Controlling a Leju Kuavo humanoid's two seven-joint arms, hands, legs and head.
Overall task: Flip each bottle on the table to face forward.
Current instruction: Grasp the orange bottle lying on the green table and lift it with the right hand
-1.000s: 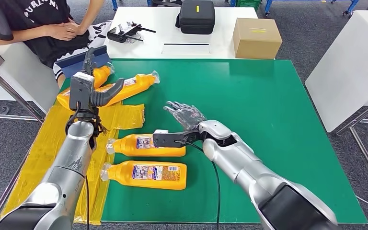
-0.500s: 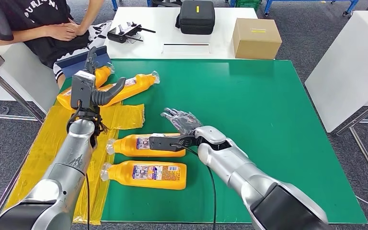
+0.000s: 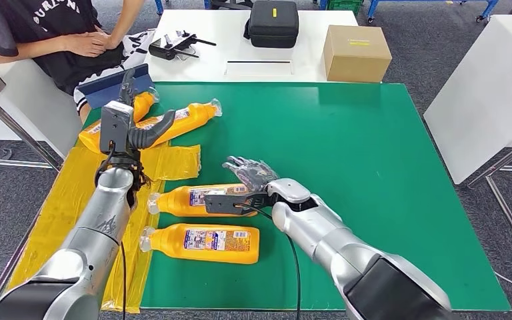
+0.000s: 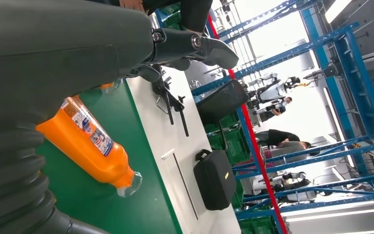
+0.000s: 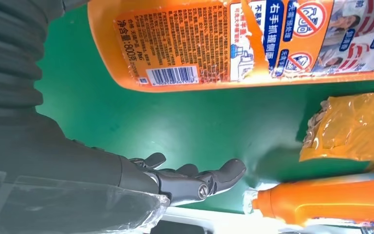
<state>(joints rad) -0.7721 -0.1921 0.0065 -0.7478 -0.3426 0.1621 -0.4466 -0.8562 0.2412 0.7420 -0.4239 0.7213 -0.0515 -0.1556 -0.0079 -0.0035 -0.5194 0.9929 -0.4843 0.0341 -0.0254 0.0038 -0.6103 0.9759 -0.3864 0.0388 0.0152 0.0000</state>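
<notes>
Right hand (image 3: 250, 175) has moved nearer and left since the earlier frames; it hovers with fingers spread, holding nothing, over the base end of the middle orange bottle (image 3: 193, 201). That bottle lies on its side on the green mat (image 3: 347, 153), cap left. Left hand (image 3: 133, 127) unchanged: raised, fingers apart, grasping nothing, above the far bottle (image 3: 187, 119).

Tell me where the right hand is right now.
In the head view the right hand hovers open over the green mat, at the far side of the middle orange bottle, whose base end it reaches; a second bottle lies just nearer the robot.
</notes>
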